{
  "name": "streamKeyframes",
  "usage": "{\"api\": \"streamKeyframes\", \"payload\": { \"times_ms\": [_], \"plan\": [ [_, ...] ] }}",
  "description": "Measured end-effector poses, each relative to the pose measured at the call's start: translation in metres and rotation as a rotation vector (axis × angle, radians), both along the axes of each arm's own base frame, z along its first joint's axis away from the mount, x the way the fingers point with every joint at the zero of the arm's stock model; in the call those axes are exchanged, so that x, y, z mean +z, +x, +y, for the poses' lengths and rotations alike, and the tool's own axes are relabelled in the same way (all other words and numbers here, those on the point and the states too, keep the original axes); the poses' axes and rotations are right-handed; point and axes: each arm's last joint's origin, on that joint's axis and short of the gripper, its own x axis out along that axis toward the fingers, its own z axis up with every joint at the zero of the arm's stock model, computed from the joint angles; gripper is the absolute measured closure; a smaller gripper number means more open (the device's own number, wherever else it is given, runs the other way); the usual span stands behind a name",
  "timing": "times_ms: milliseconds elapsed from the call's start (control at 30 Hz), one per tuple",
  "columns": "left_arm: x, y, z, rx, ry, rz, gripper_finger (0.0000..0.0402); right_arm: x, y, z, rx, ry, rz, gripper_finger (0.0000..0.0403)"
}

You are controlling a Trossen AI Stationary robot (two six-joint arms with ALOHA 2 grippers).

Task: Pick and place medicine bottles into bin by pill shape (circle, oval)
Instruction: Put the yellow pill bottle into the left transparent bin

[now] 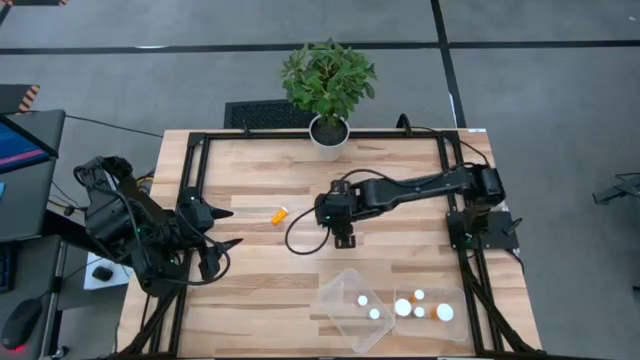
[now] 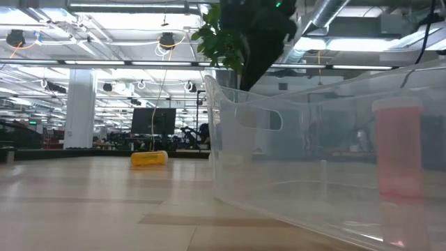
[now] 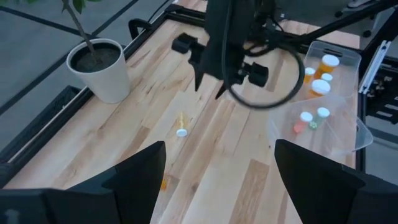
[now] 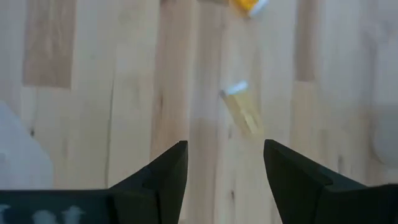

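Note:
A pale amber bottle with a white cap [image 4: 241,109] lies on its side on the wooden table just ahead of my right gripper [image 4: 225,168], which is open, empty and points down above it. This bottle also shows in the left wrist view [image 3: 181,127] and is hidden under the arm in the high view. A yellow-orange bottle [image 1: 279,214] lies on its side farther left, and it also shows in the low view [image 2: 149,159]. My left gripper [image 1: 228,228] is open and empty at the table's left edge.
Two clear bins stand at the near right: the left one [image 1: 340,290] holds two bottles, the right one [image 1: 452,296] several. A potted plant [image 1: 328,132] stands at the far edge. A black frame [image 1: 195,170] borders the table. The yellow-orange bottle lies between the grippers.

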Motion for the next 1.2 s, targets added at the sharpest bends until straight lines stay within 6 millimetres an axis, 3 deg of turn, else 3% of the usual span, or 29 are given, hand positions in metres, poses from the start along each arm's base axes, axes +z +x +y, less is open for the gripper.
{"api": "streamKeyframes", "payload": {
  "times_ms": [233,433,1000,1200],
  "plan": [
    [-0.01,0.002,-0.003,0.022,-0.003,0.021,0.0107,-0.033,0.019,-0.008,0.05,0.024,0.04,0.0184],
    [-0.014,0.002,-0.003,0.033,-0.015,0.026,0.0107,-0.049,0.032,-0.018,0.063,0.061,0.018,0.0185],
    [-0.004,-0.008,0.009,0.037,-0.037,-0.019,0.0107,-0.078,0.045,-0.037,0.103,0.061,0.027,0.0184],
    [0.0,-0.014,0.016,0.035,-0.05,-0.039,0.0107,-0.077,0.047,-0.036,0.108,0.066,0.006,0.0186]
  ]
}}
